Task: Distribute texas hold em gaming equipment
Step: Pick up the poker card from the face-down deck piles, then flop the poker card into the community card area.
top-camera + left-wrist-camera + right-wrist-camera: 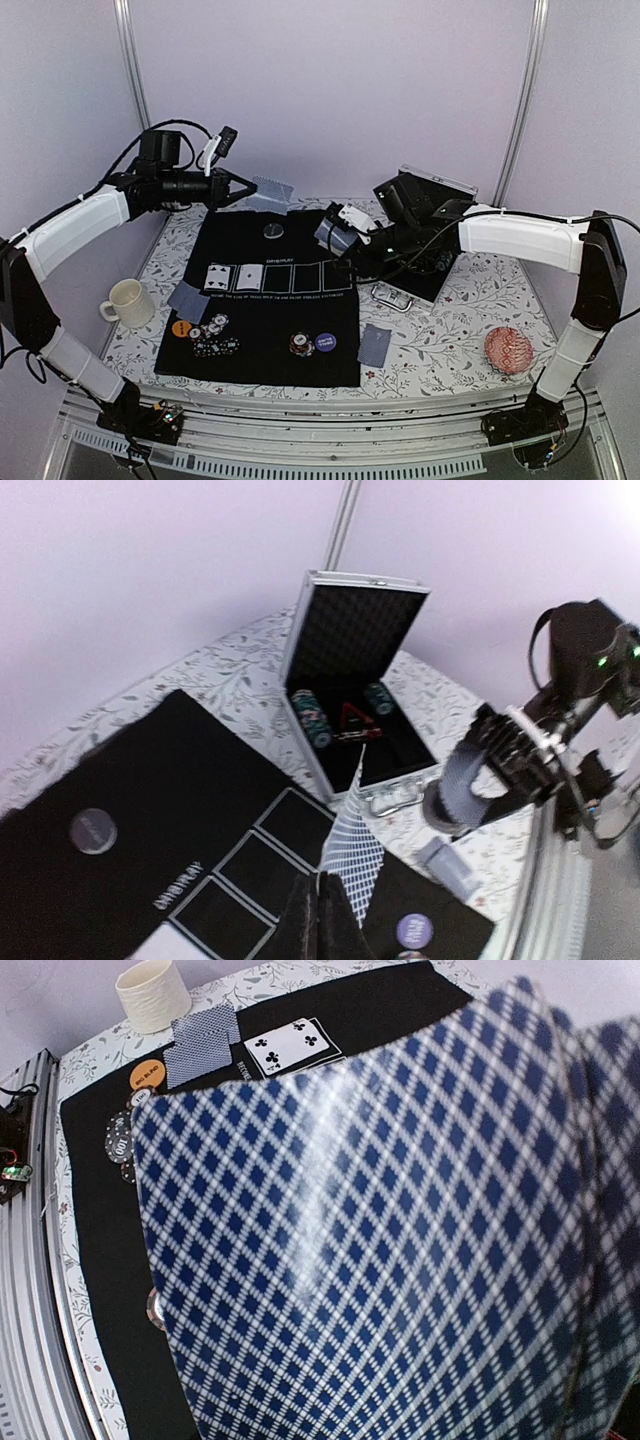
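**Black mat partly laid, one card held high**

The flowered counter (450,330) carries a black mat (260,365) with five printed boxes in a row, which give the shared cards their places. Behind its far right corner the case (350,630) stands open with the lid up, so that its store can be reached. Some chips (312,715) lie inside it.

The left gripper (248,190) hangs above the far left part of the mat. Its fingers are pressed together on the edge of one card (272,192), whose patterned back is showing. I judge this card is meant for the next empty box in the row. The right gripper (340,238) is low between mat and case and pinches the deck (328,236), which bends a little in the grip. It seems to serve as the supply for single cards.

Two face-up cards (233,277) lie in the left boxes, and the other three boxes are bare. Face-down cards (188,300) at the near left look like a player's hand. So does another (375,344) on the counter, just beside the mat's right edge.

More chips (215,335) lie along the near side of the mat. An orange button (181,328) is at their left and a purple button (325,342) at their right. A silver button (271,230) sits at the far edge.
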`<control>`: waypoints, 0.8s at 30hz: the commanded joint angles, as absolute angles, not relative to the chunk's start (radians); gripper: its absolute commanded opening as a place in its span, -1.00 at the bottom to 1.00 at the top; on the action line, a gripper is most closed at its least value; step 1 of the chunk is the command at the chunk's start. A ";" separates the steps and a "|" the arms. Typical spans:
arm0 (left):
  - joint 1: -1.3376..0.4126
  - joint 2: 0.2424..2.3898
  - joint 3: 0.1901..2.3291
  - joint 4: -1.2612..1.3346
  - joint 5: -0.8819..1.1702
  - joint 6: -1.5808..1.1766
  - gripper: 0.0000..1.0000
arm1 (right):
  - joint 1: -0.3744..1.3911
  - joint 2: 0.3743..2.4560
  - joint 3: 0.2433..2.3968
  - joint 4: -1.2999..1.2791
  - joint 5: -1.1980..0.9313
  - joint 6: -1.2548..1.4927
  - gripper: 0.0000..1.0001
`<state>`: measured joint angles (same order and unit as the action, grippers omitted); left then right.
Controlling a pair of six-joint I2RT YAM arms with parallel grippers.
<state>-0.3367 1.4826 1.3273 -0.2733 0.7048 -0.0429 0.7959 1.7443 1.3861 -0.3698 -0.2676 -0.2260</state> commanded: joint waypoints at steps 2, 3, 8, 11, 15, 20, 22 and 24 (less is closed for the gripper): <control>-0.364 1.493 1.251 -0.262 0.340 0.292 -1.00 | 0.787 1.690 1.361 -0.359 -0.271 -0.233 -0.26; -0.382 1.506 1.218 -0.226 0.258 0.363 -1.00 | 0.787 1.687 1.358 -0.358 -0.268 -0.234 -0.26; -0.541 1.598 1.073 0.014 -0.119 0.756 -1.00 | 0.784 1.668 1.340 -0.349 -0.264 -0.235 -0.26; -0.569 1.687 1.039 0.192 -0.197 0.902 -1.00 | 0.783 1.663 1.335 -0.348 -0.267 -0.236 -0.26; -0.580 1.805 1.021 0.382 -0.263 1.014 -1.00 | 0.782 1.660 1.332 -0.351 -0.268 -0.236 -0.26; -0.600 1.909 1.008 0.476 -0.288 1.083 -1.00 | 0.781 1.646 1.317 -0.351 -0.264 -0.228 -0.26; -0.604 1.925 0.989 0.456 -0.258 1.086 -1.00 | 0.782 1.643 1.310 -0.351 -0.264 -0.226 -0.26; -0.605 1.928 0.976 0.382 -0.189 1.082 -1.00 | 0.782 1.642 1.306 -0.352 -0.264 -0.222 -0.26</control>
